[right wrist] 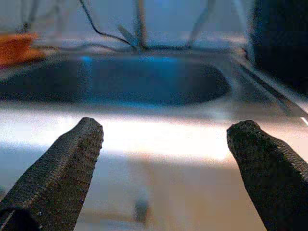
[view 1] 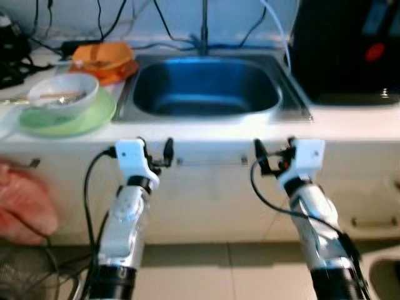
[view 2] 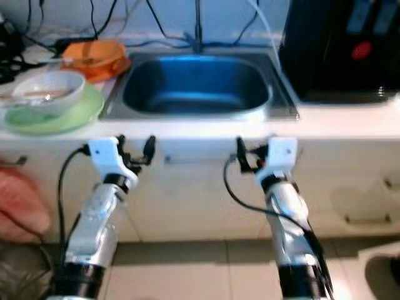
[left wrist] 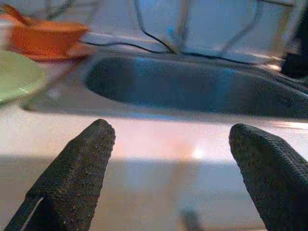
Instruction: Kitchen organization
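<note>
Two grippers, left gripper (view 1: 154, 152) and right gripper (view 1: 274, 154), both released, level before the counter edge; sink (view 1: 292, 94) at 12 o'clock.

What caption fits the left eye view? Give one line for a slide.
Both open grippers, left and right, raised before the counter edge, facing the sink.

Black cables (view 1: 165, 25), pink plastic bag, tiled floor (view 1: 219, 269)

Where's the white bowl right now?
The white bowl sits on the green plate on the counter, left of the sink, in front of the orange dish.
</note>
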